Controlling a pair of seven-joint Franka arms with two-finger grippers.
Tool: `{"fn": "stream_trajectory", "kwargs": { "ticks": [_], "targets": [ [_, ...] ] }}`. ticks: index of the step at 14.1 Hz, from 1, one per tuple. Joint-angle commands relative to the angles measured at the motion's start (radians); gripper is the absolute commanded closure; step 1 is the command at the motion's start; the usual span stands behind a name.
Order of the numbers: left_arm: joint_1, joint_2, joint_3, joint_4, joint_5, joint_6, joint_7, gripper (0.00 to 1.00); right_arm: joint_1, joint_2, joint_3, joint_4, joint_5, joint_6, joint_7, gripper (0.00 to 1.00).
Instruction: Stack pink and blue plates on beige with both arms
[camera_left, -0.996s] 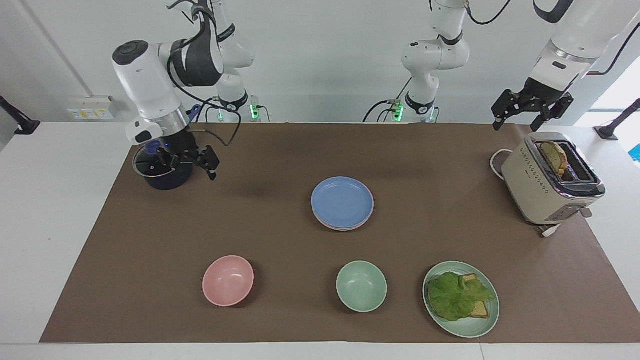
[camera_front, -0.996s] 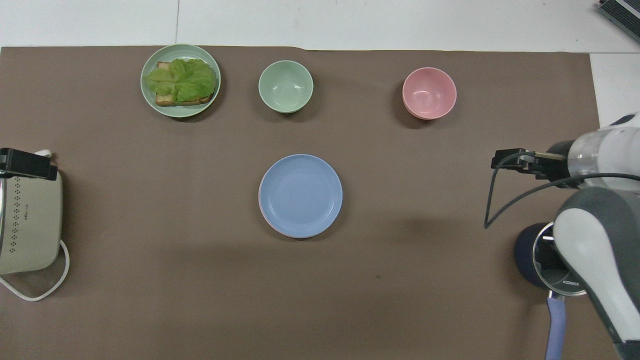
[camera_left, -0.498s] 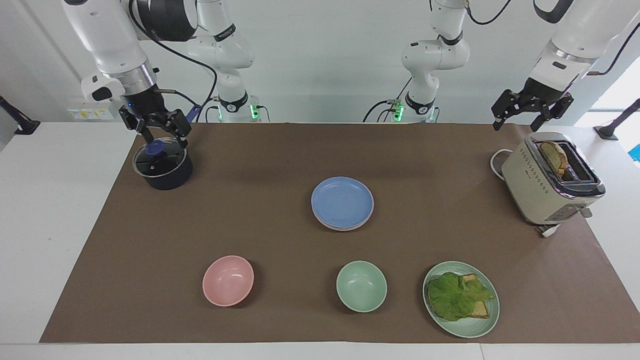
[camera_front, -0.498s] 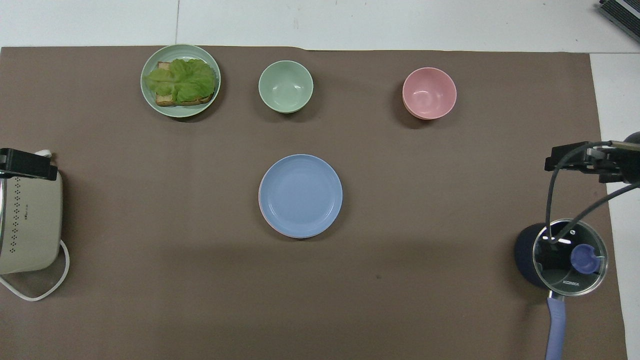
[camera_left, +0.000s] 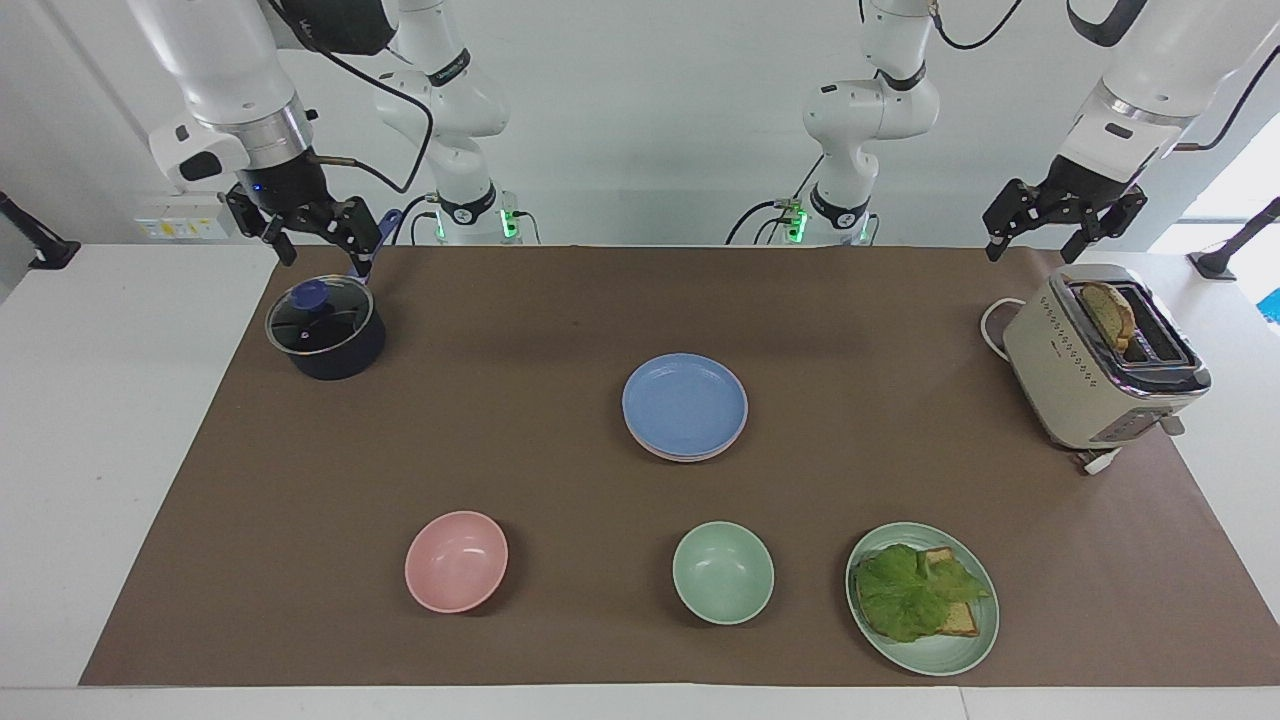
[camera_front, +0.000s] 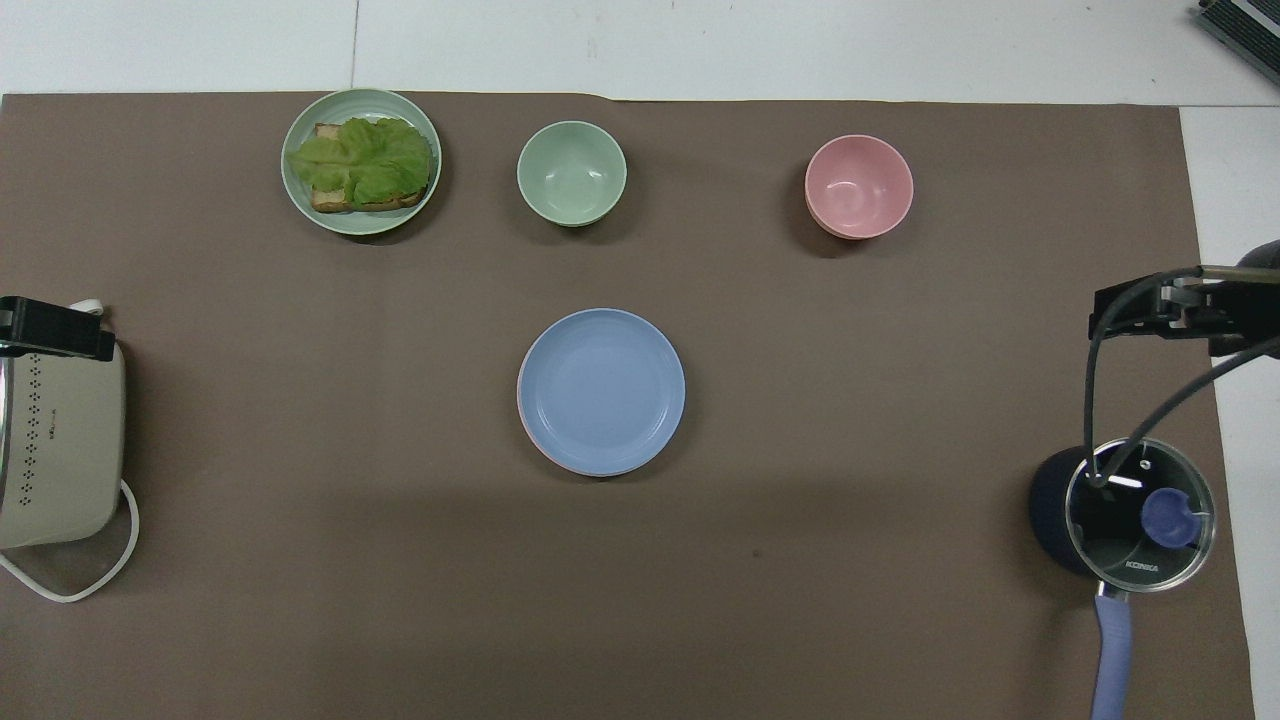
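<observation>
A periwinkle blue plate (camera_left: 685, 400) (camera_front: 601, 388) tops a low stack at the middle of the brown mat. Under it only a thin crescent of the pink plate's rim (camera_left: 668, 455) (camera_front: 524, 427) shows. The beige plate is hidden. My right gripper (camera_left: 322, 250) (camera_front: 1150, 310) hangs open and holds nothing, up in the air over the lidded pot at the right arm's end. At the left arm's end, my left gripper (camera_left: 1035, 250) (camera_front: 55, 330) waits open over the toaster, also holding nothing.
A dark pot (camera_left: 325, 335) (camera_front: 1050, 510) with a glass lid sits under the right gripper. A beige toaster (camera_left: 1060, 370) (camera_front: 60, 450) holds a toast slice. Farthest from the robots stand a pink bowl (camera_left: 456, 560), a green bowl (camera_left: 722, 572) and a green plate (camera_left: 975, 645) with lettuce on bread.
The right arm has risen from low beside the pot to high over it, swinging toward the mat's edge. The plates and the left arm have not moved.
</observation>
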Motion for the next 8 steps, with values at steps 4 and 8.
{"fn": "stream_trajectory", "kwargs": {
  "ticks": [4, 8],
  "targets": [
    [0.016, -0.004, -0.011, 0.005, 0.009, -0.017, 0.003, 0.0, 0.003, 0.013, 0.006, 0.023, -0.016, -0.002, 0.009, 0.0],
    [0.016, -0.004, -0.011, 0.005, 0.009, -0.017, 0.002, 0.0, 0.003, 0.007, 0.006, 0.011, 0.005, -0.002, 0.009, 0.0]
  ]
}}
